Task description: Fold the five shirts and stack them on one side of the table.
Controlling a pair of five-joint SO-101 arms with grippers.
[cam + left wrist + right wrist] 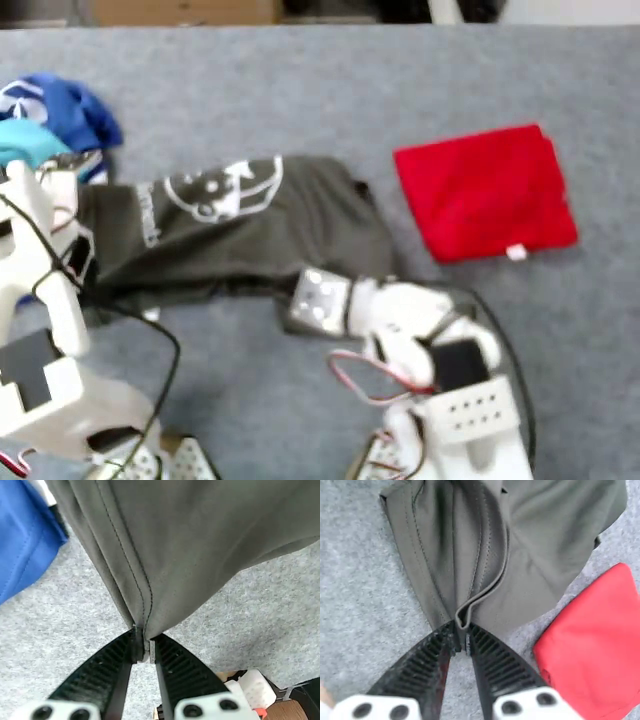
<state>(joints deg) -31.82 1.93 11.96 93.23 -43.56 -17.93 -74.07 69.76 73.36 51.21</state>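
A: At the grey felt desk's [300,80] far left corner sits a crumpled heap of blue fabric shirts [55,115]. Just beside it, the left pincer [144,650] is clenched on the hem of the dark grey cotton shirt with a white print [240,220].

B: That shirt lies lengthwise, left to right across the desk's middle, its body stretching away from both pincers toward the far edge.

A: And the right pincer [462,641] is pinching the bunched hem at the other end, so each arm has its own end.

B: Likely both let go of the near hem together. The folded red square shirt [485,190] sits toward the right edge.
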